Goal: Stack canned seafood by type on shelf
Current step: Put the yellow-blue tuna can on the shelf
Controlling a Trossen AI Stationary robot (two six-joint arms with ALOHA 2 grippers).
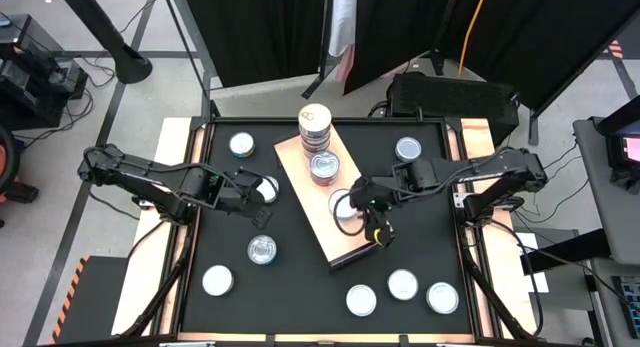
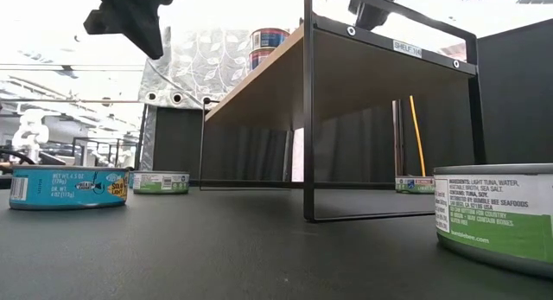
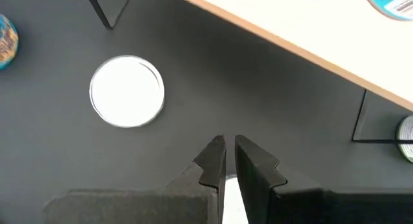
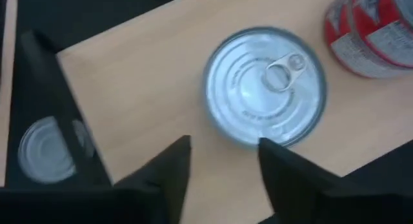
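The pale wood shelf (image 1: 318, 192) runs aslant across the middle of the black table. It stands raised on thin black legs (image 2: 308, 118). At its far end is a stack of red-labelled tins (image 1: 314, 127). A second, shorter stack (image 1: 324, 167) stands next to it. Nearer lies a pull-tab tin (image 4: 264, 88), flat on the board. My right gripper (image 4: 222, 162) hovers open just above and short of this tin. My left gripper (image 3: 229, 153) hangs shut and empty above the table, left of the shelf, near a white-topped tin (image 3: 127, 91).
Loose tins lie on the table around the shelf: far left (image 1: 242, 144), far right (image 1: 407, 148), near left (image 1: 262, 250) (image 1: 217, 280), and three near right (image 1: 402, 284). Another tin (image 4: 48, 150) stands on the table beside the shelf's near end. Black frame rails border the table.
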